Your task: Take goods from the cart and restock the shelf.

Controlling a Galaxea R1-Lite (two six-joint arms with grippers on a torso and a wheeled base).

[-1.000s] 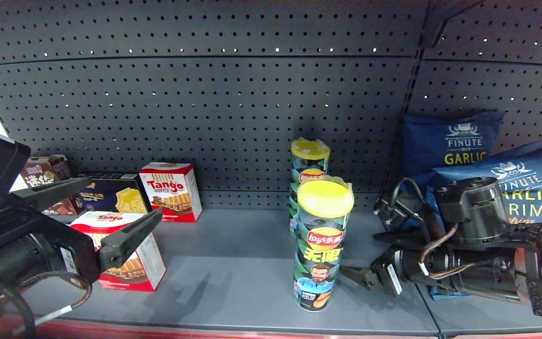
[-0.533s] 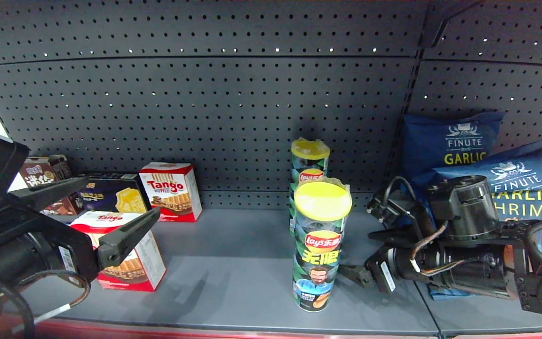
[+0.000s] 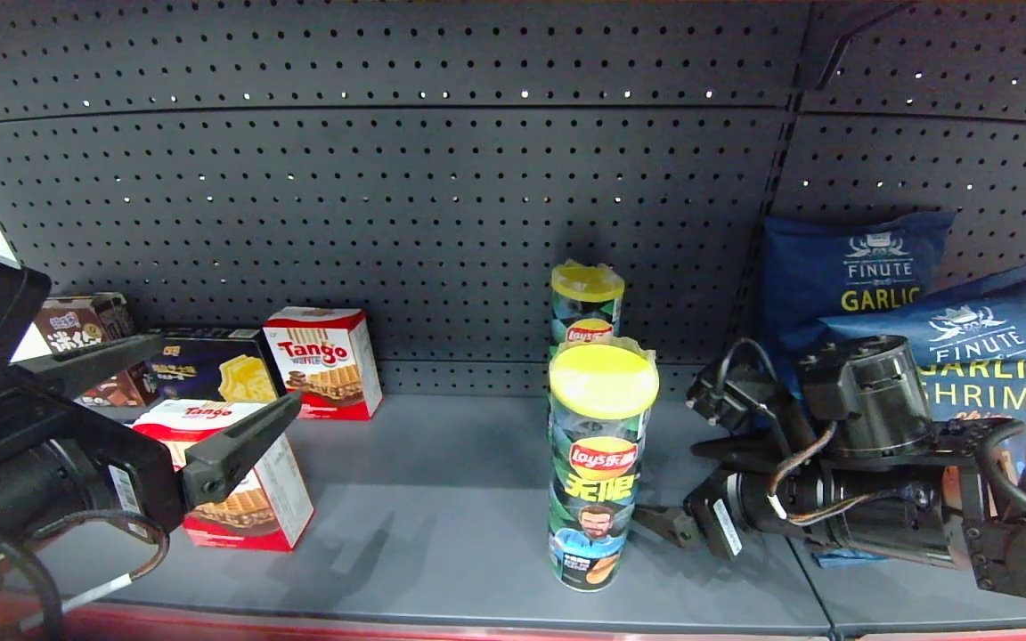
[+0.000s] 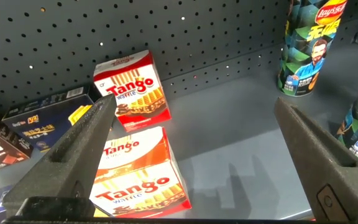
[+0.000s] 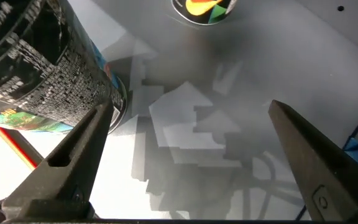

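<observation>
Here, front can (image 3: pixel 602 463) upright, right jaws spread

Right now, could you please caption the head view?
Right gripper, jaws open, beside the front chip can on the shelf; left gripper open near wafer boxes.

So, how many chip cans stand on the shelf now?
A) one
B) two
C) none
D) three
B: the front can and the back can both stand upright on the shelf, one behind the other.
</observation>
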